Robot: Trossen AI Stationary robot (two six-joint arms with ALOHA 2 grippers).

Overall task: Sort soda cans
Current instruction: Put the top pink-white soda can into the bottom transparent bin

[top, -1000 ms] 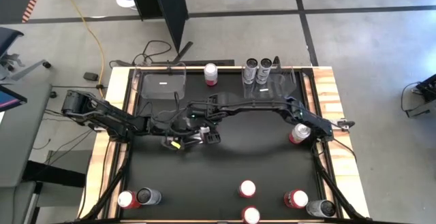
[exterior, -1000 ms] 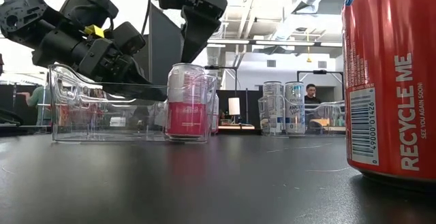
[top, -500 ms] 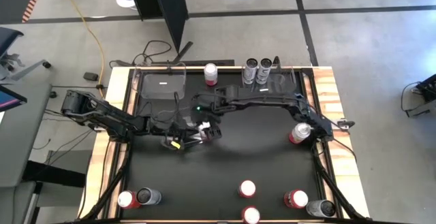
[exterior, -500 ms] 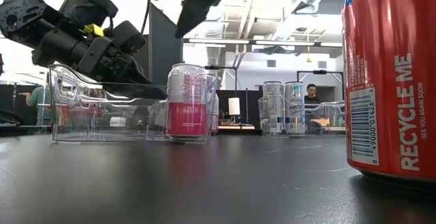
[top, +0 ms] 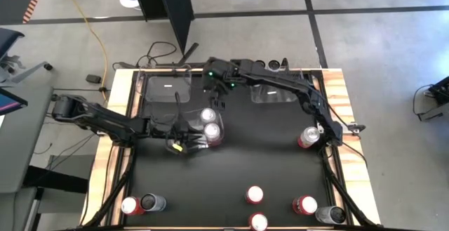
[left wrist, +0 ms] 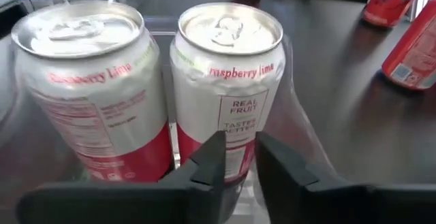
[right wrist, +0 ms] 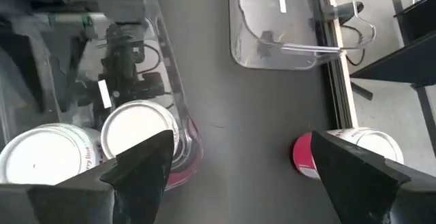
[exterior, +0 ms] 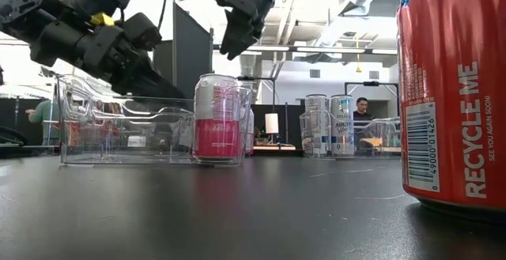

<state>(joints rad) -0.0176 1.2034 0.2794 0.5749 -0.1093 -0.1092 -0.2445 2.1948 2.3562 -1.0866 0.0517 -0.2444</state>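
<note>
Table (top: 231, 168) first: black, wood-edged, with me reaching over it from both sides. My right arm (top: 280, 83) runs from the 3 o'clock edge along the 12 o'clock side. My left arm (top: 105, 119) comes in low from 9 o'clock toward the middle.

A clear bin (right wrist: 158, 54) sits just toward 11 o'clock of the table's centre. A second clear bin (top: 277, 94) lies at 1 o'clock, with two silver cans (exterior: 330, 124) standing by it.

In the first bin stand two pink-and-white cans (left wrist: 228, 88), upright and side by side. My left claw (left wrist: 238, 159) is right up against the nearer one, low on its label. Its fingers (left wrist: 208, 166) stand only narrowly apart, with a slim gap between them. They are not around the can. Whether the bin's clear wall lies in that gap, I cannot tell.

My right claw (right wrist: 242, 142) hangs above the same pair, toward 12 o'clock of them. It is spread wide, pointing down, holding and touching nothing.

One pink-and-white can (top: 307, 136) stands by the 3 o'clock edge. A red and a dark can (top: 142, 203) wait at 7 o'clock and two more (top: 257, 208) at 6 o'clock. Another red and dark pair (top: 316, 209) is at 5 o'clock.
</note>
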